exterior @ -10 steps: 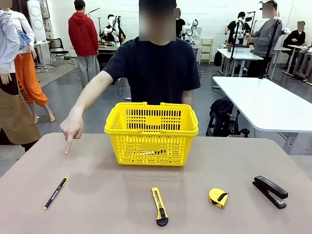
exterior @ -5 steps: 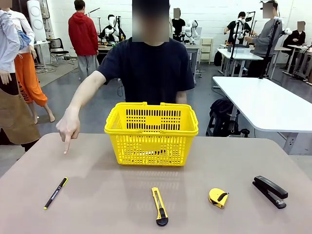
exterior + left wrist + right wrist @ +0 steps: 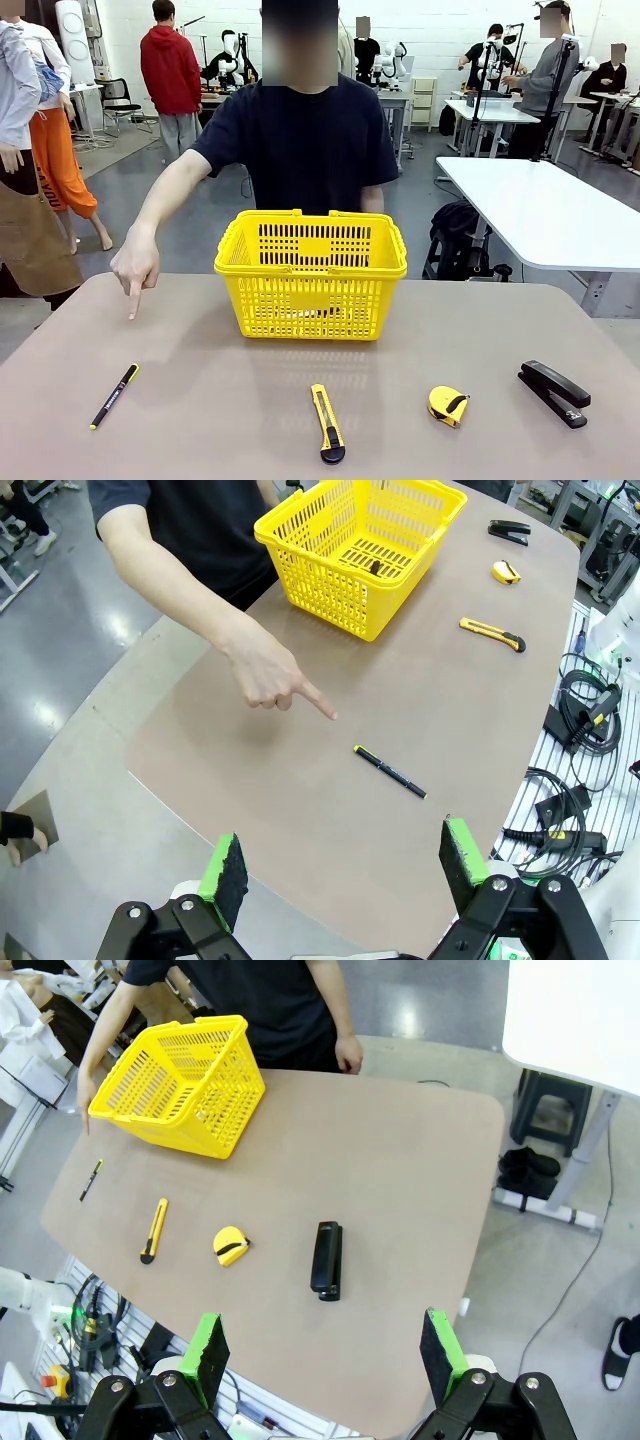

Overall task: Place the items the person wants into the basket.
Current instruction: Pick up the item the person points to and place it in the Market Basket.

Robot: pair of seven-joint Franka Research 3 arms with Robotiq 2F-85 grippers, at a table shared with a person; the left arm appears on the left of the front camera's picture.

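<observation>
The brown tabletop (image 3: 200,400) spreads across the front view, and the person (image 3: 310,140) in a dark navy T-shirt stands at its far side, behind the basket. One arm reaches out to the robot's left. The person's hand (image 3: 137,268) is curled with the index finger pointing down at the tabletop, on the far side of the pen; whether the fingertip touches the surface cannot be told. The yellow basket (image 3: 300,305) stands upright at the far middle of the tabletop, well apart from the things laid out in a row on the robot's side. In the left wrist view the left claw (image 3: 340,835) hangs high above the tabletop edge, its green pads spread wide with nothing between them. In the right wrist view the right claw (image 3: 322,1316) is likewise wide and bare, high over the near edge. The black stapler (image 3: 553,393) lies at the right end of the row. The yellow utility knife (image 3: 326,422) lies in the middle, in front of the basket, with its black tip toward the robot. The slim black pen (image 3: 114,396) lies slanted at the left end, nearest the pointing finger. The round yellow-and-black tape measure (image 3: 448,405) sits between the knife and the stapler, touching neither.
</observation>
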